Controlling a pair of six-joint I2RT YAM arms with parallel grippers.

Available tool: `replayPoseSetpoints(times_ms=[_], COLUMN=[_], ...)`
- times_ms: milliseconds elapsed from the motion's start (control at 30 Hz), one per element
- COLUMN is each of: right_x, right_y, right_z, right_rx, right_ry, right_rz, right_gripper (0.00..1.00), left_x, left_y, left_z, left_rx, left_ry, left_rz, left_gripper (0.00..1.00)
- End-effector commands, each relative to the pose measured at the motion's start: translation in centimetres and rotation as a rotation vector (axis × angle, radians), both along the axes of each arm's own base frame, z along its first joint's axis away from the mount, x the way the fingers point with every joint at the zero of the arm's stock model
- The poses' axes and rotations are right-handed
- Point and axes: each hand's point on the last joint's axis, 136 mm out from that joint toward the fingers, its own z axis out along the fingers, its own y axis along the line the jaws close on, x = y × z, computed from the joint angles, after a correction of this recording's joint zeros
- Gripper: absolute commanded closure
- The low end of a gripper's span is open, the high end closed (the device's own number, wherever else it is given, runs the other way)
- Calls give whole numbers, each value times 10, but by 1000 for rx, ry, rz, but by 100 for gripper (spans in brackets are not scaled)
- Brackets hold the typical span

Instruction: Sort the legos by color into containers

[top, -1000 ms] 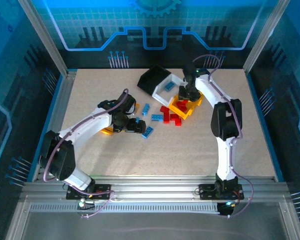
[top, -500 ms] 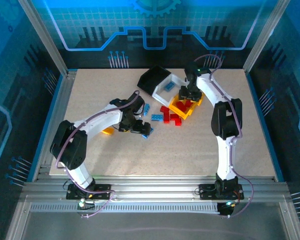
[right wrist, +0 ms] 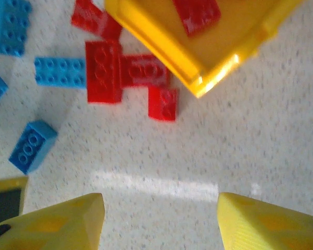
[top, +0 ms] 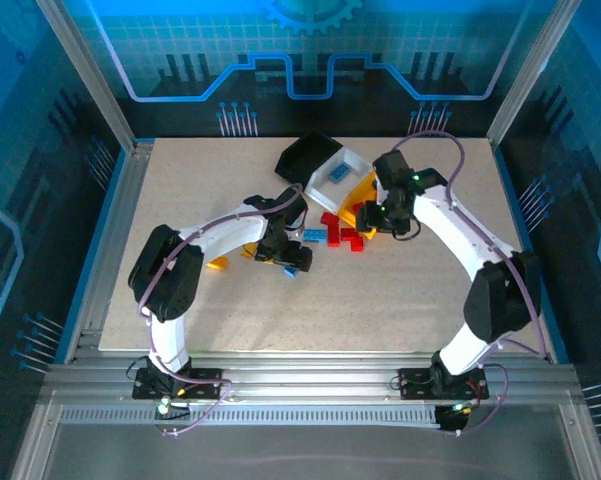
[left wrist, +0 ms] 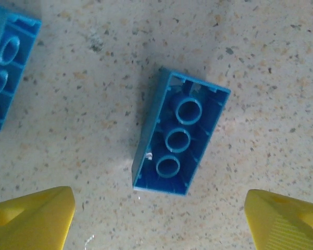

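In the left wrist view a light blue lego lies underside up on the table. My left gripper is open, its yellow fingertips well apart on the near side of it, not touching. From above, that gripper hovers by the blue lego. My right gripper is open over bare table with nothing between its fingers. Ahead of it sits the yellow bin with a red lego inside. Several red legos lie beside that bin. The white bin holds a blue lego.
The black bin lies tipped behind the white one. Loose blue legos and red ones crowd the middle of the table. An orange lego lies under the left arm. Near both arm bases the table is bare.
My left gripper has swung right and now sits over the blue lego. My right gripper has pulled back from the yellow bin toward the near side and opened.
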Motion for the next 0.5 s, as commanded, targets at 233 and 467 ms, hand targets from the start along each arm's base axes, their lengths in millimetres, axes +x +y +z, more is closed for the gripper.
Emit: replayPoseSetpoints(times_ms=[233, 467], right_x=[-39, -32], right_y=[-7, -11], right_z=[0, 3], right_rx=[54, 70], right_ry=[27, 17], right_rz=[-33, -57], right_gripper=[39, 38], left_x=[32, 28], left_y=[-9, -9], left_z=[-23, -38], left_rx=[94, 132], left_ry=[-13, 8], left_rz=[-87, -111], left_gripper=[20, 32])
